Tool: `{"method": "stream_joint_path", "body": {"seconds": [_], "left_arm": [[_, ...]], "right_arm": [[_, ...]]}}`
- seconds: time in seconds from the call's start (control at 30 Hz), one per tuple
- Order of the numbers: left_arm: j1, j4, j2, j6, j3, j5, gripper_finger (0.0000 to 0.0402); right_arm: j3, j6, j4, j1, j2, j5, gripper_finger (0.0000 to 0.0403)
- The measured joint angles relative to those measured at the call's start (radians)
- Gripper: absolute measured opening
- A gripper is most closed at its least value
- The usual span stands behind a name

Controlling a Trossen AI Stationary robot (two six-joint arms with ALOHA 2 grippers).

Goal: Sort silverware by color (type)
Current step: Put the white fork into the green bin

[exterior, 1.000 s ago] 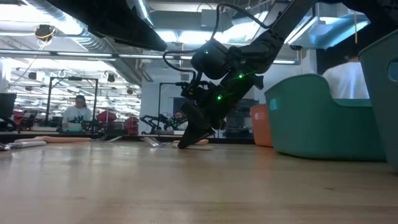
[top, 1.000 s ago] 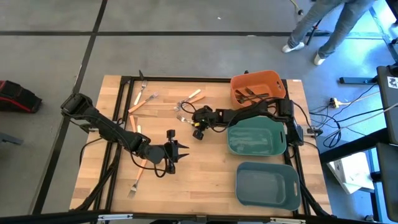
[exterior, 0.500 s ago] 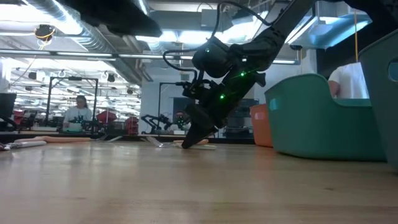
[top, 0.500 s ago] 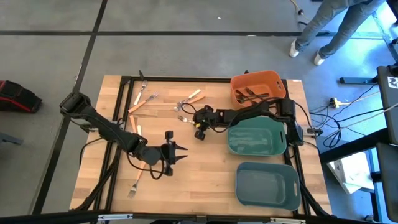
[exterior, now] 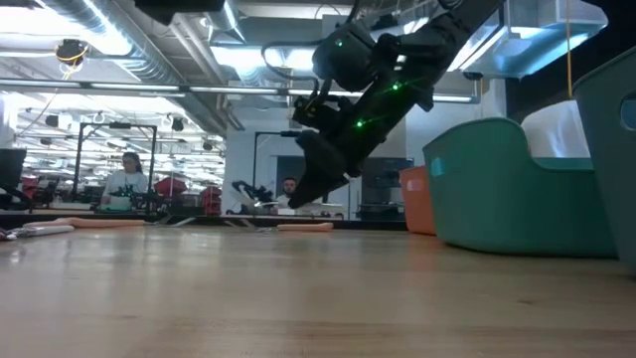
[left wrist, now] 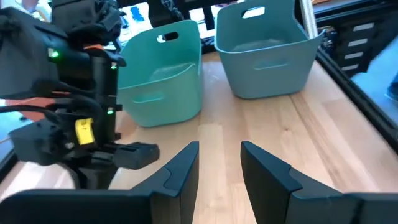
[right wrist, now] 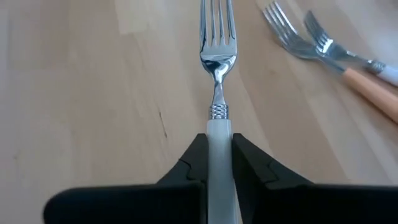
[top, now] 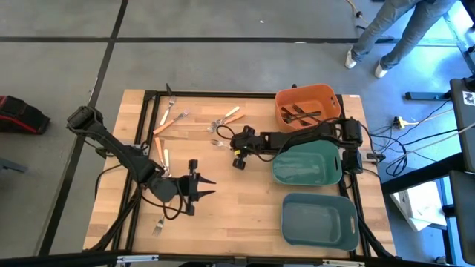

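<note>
Right gripper (right wrist: pixel 219 163) jaws clamped on white-handled fork (right wrist: pixel 217 56), lifted beside teal bin (top: pixel 306 167) for sorting; left gripper (left wrist: pixel 219 163) jaws narrowly parted, empty.

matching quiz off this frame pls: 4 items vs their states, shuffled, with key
Items
1. orange bin
2. teal bin
3. left gripper
4. right gripper

States
A. shut on the pale-handled fork
B. holds dark forks
C. open, holding nothing
D. nothing in it

Pairs: 1-B, 2-D, 3-C, 4-A
</note>
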State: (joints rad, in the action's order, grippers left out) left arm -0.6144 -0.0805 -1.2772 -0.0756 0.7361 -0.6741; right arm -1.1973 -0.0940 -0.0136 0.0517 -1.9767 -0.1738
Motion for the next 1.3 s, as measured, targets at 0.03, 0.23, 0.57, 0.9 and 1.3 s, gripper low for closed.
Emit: {"method": "stream_joint_path", "body": {"seconds": [0.03, 0.23, 0.57, 0.9, 1.3], "left_arm": [[-0.002, 0.002, 0.000, 0.001, 0.000, -0.011, 0.0114], [0.004, 0.003, 0.000, 0.003, 0.000, -0.024, 0.0114], [0.047, 0.055, -0.013, -0.027, 0.000, -0.020, 0.0114], [0.049, 0.051, -0.013, -0.031, 0.000, -0.019, 0.0114], [0.049, 0.052, -0.013, -0.049, 0.000, 0.002, 0.0114]], "right_arm": [[0.000, 0.000, -0.003, 0.000, 0.000, 0.000, 0.0034], [0.000, -0.003, -0.006, -0.001, 0.001, 0.007, 0.0034], [-0.001, 0.020, -0.016, -0.015, 0.033, 0.003, 0.0035], [-0.002, 0.049, -0.128, -0.035, 0.174, -0.008, 0.0035], [-0.003, 0.029, -0.387, -0.093, 0.390, -0.053, 0.0035]]}}
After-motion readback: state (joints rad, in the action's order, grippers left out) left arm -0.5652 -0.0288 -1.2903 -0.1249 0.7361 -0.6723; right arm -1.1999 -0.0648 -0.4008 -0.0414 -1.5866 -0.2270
